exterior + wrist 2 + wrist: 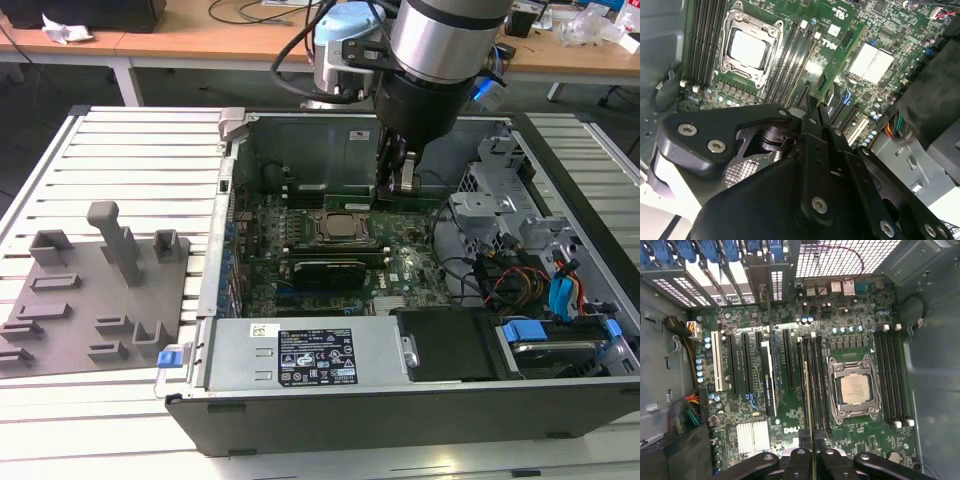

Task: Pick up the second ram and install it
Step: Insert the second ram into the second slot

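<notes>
Now the gripper is inside the open computer case, high over the green motherboard. It is closed on the second ram, a thin green strip that stands on its long edge between the two fingers. In the first wrist view the strip runs straight away from the gripper and lies over the group of black memory slots just beside the processor socket, on the side of the socket that faces the long expansion slots. Its lower edge does not touch a slot yet; it is still well above them. In the second wrist view the same strip comes out from the gripper at a slant, next to the socket with its silver cover.

In the exterior view the socket is near the middle of the board, and the gripper, high above the board, only looks to be behind it. To the exterior view's left of the case, a grey plastic fixture with several blocks lies on the slatted desk. The arm comes down from above into the case.
</notes>
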### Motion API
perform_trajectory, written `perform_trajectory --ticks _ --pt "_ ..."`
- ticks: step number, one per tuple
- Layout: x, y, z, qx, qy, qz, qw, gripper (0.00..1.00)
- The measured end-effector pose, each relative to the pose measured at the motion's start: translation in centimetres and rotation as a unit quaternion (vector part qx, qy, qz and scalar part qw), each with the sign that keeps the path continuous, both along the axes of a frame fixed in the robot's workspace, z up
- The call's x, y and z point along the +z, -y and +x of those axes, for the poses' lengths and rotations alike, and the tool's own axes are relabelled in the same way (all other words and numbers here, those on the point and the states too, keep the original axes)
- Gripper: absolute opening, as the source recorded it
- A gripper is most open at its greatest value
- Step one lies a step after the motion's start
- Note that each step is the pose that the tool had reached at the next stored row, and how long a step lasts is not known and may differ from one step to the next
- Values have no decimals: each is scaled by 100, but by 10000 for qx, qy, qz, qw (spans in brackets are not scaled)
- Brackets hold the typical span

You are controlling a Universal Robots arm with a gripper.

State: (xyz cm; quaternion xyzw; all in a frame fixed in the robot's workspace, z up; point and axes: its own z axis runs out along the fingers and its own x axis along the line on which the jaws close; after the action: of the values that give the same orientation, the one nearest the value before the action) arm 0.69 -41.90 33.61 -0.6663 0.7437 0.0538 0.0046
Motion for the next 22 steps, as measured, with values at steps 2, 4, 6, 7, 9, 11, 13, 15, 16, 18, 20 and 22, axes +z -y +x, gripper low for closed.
perform_trajectory --ticks 2,4,6,7,9,11,13,15,16,18,20,22 --pt "-40 0 0 0 0 0 10000 14" --pt "-71 0 0 0 0 0 10000 14" --pt "-89 0 0 0 0 0 10000 14" --pt "-96 0 0 0 0 0 10000 14" --pt "-117 0 0 0 0 0 10000 14" --pt "-153 0 0 0 0 0 10000 14" --pt "-173 0 0 0 0 0 10000 14" --pt "-190 -3 -8 0 0 0 10000 14" --pt "-198 -20 -9 0 0 1 10000 14" --pt "-203 -82 -9 0 0 0 10000 14" --pt "-211 -158 -9 0 0 0 10000 14" --pt "-219 -165 -8 1 0 1 10000 14"
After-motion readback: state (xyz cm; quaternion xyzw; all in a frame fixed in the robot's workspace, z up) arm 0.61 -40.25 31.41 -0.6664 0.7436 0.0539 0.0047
